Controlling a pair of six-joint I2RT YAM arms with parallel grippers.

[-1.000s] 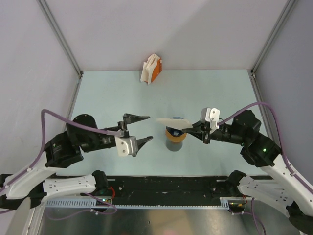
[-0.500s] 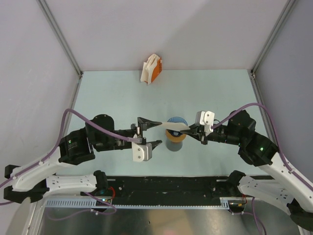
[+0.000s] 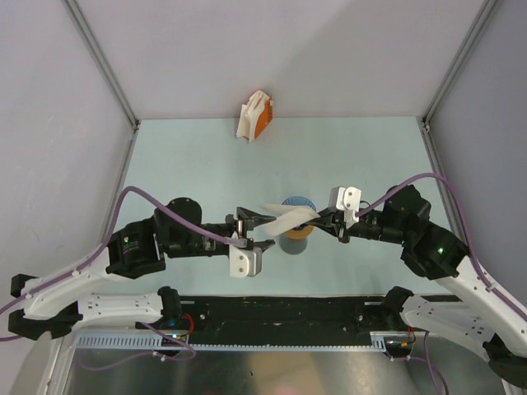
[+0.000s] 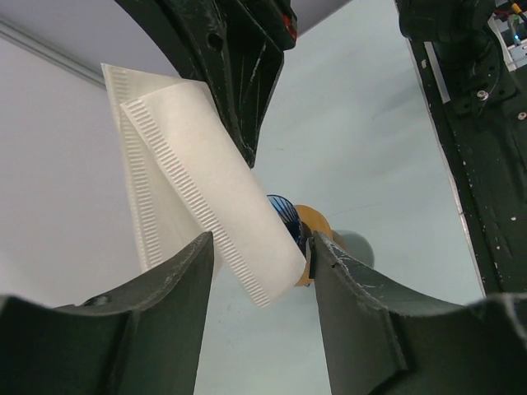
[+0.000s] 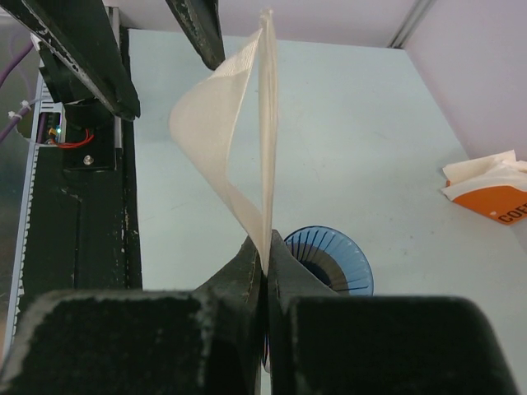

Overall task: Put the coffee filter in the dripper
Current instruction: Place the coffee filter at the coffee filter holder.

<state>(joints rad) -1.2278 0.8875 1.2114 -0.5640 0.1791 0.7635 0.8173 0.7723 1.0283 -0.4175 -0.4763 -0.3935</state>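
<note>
my right gripper (image 3: 319, 219) pinches the filter (image 3: 284, 216) by its edge just above the dripper (image 3: 298, 202); my left gripper (image 3: 270, 230) gapes around its free end, gripping nothing. if left shuts crooked, it may crease the paper or yank it loose. the right wrist shows the filter's leaves parted over the dripper.

Pale mint table (image 3: 189, 156) between plain grey walls (image 3: 280, 49), 2 metal corner posts (image 3: 100, 62)

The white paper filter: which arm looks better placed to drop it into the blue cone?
Right: the right gripper pinches the white paper filter above the blue ribbed dripper; the left gripper is open, not gripping.
</note>
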